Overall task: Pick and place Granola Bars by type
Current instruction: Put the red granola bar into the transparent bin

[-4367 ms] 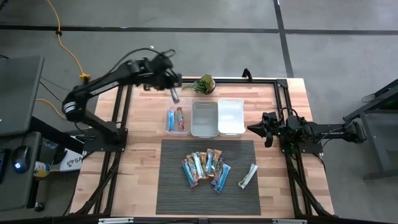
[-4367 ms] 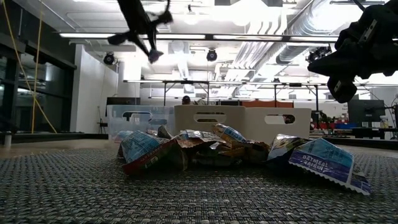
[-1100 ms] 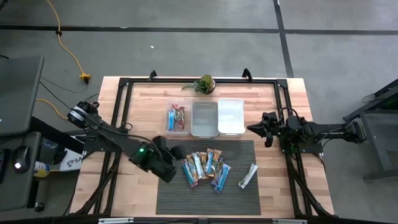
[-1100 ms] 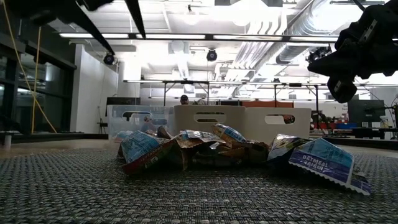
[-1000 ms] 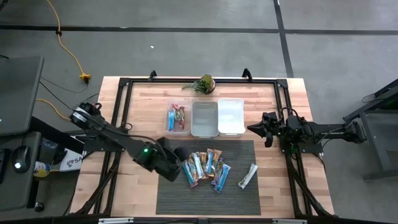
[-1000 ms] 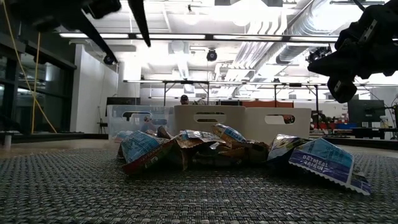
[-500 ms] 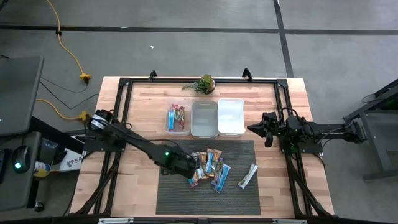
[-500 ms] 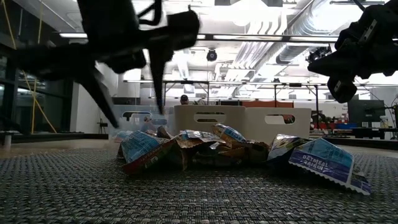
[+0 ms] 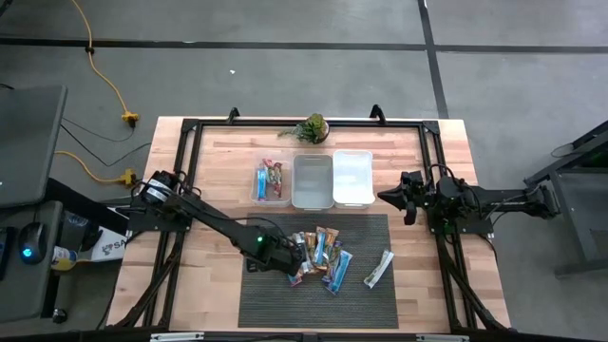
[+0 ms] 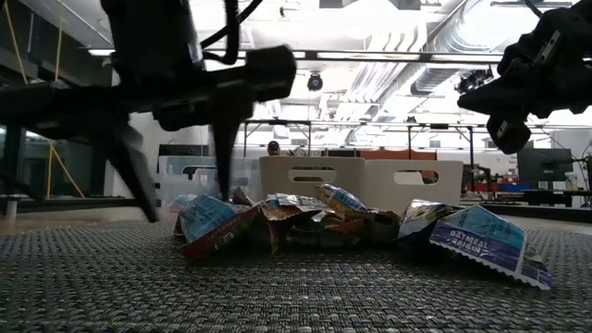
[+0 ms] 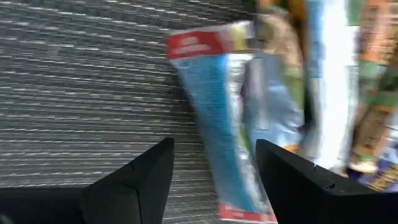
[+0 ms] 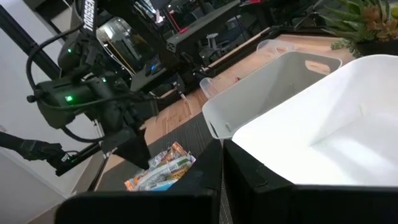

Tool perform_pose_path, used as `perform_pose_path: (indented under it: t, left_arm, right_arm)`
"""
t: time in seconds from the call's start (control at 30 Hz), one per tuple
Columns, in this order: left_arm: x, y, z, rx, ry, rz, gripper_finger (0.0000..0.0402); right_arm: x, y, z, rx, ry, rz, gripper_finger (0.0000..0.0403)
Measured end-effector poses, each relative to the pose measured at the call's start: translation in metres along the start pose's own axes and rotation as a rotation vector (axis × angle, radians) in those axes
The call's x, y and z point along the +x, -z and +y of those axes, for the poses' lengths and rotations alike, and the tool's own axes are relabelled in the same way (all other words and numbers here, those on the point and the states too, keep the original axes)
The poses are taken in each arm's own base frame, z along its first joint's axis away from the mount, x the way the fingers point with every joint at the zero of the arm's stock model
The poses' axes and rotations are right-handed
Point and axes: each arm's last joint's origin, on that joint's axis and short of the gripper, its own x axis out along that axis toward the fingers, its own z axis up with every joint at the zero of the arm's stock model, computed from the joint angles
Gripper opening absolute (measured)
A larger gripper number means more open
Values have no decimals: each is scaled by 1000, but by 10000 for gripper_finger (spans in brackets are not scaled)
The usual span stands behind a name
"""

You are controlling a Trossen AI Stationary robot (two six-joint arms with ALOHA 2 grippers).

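Left gripper (image 9: 291,260) low over the left end of the granola bar pile (image 9: 318,256) on the dark woven mat (image 9: 266,294), fingers (image 11: 134,180) spread wide, straddling a blue-wrapped bar with red ends (image 11: 217,118); nothing gripped, contact with the wrapper hard to judge through the blur. Rest of the pile just beside it, orange-brown and blue wrappers overlapping. One white-silver bar (image 9: 378,269) lying apart toward the right edge of the mat. Three bars (image 9: 273,180) already in the clear bin (image 9: 257,197) on the left of the bin row. Right gripper (image 9: 391,198) fully closed, empty, parked beside the white bin (image 9: 352,160).
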Motion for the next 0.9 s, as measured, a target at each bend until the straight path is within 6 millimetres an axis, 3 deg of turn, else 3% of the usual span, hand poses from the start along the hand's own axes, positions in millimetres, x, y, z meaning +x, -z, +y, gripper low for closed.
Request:
perform_pose_path:
  t: [0.73, 0.9]
  left_arm:
    - [0, -3, 3, -31, -26, -32, 223]
    - [10, -4, 2, -36, -36, -33, 223]
  right_arm:
    - [0, 0, 0, 0, 0, 0, 0]
    - [0, 0, 0, 0, 1, 0, 0]
